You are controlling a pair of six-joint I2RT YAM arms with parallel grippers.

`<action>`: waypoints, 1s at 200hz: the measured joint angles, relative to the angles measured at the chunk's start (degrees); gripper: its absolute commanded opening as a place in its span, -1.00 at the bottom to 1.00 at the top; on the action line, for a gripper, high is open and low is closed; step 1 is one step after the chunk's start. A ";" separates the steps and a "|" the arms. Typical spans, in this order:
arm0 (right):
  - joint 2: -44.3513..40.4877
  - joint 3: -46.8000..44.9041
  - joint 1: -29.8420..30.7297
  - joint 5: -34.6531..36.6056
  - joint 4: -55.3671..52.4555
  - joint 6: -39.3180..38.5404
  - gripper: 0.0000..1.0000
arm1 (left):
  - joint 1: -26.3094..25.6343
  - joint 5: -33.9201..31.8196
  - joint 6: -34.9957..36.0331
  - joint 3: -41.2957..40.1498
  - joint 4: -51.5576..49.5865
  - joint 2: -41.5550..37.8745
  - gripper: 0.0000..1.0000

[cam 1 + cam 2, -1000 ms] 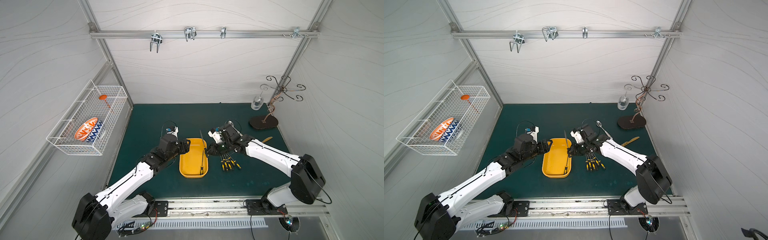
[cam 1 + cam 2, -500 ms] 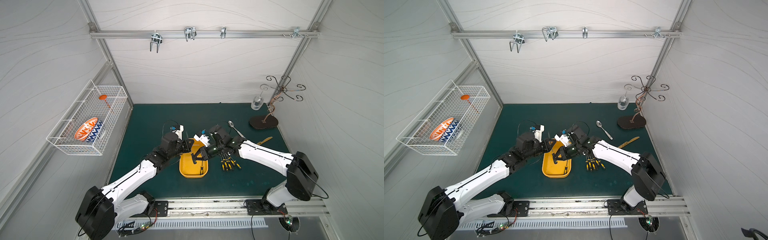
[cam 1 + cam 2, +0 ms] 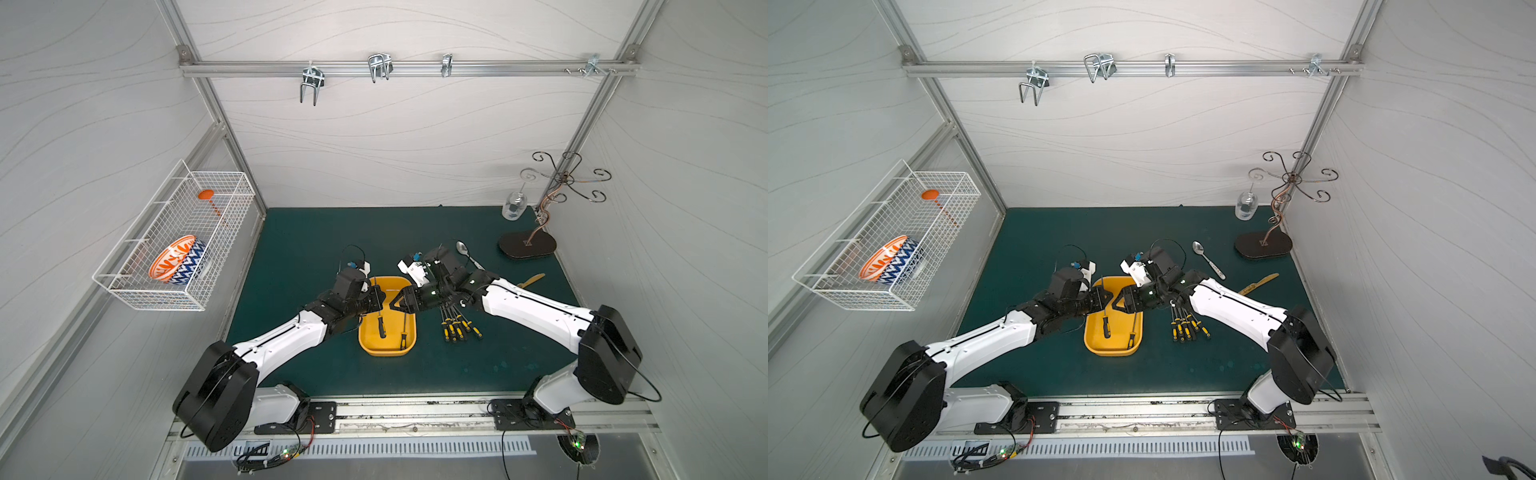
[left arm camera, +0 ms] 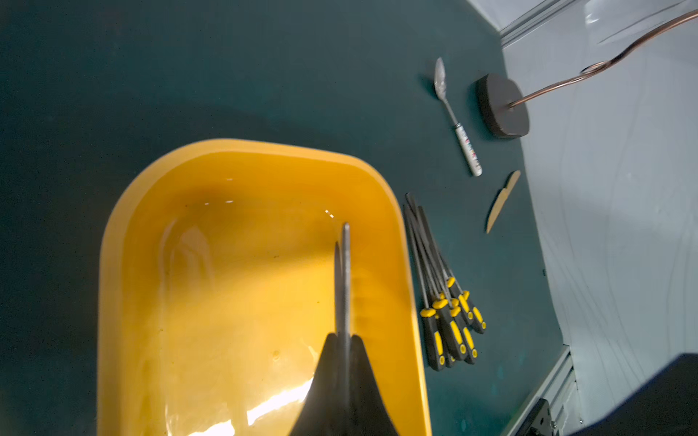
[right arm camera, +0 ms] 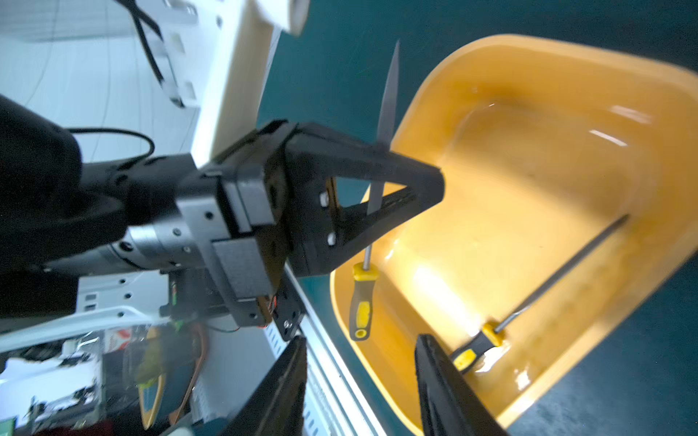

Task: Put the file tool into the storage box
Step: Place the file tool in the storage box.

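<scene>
My left fingers clenched 1 file above the box, my right fingers were released, a 2nd file lay inside, and more files waited on the table.

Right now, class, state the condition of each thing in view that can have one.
Shallow yellow plastic storage box: holds one black-and-yellow-handled steel file, lying inside.
Left gripper: fingers shut on second such file, upright over box.
Right gripper: fingers open, empty.
Remaining files: bundled on green mat beside box.
</scene>
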 measured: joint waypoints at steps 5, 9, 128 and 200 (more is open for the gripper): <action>-0.15 0.00 -0.20 0.96 -0.55 -0.04 0.01 | 0.00 0.00 0.00 0.04 0.02 1.05 -1.00; -0.24 -0.04 -0.33 1.73 -1.05 -0.07 0.01 | -0.02 -0.02 0.00 0.07 0.02 1.97 -1.00; -5.42 -8.70 -3.61 18.56 -13.20 0.26 -0.03 | -4.44 0.20 0.90 7.74 -1.53 16.46 -0.39; -0.79 -9.01 -5.70 26.56 -20.85 0.52 -0.24 | -4.44 -0.42 0.83 6.38 -1.64 12.90 -0.38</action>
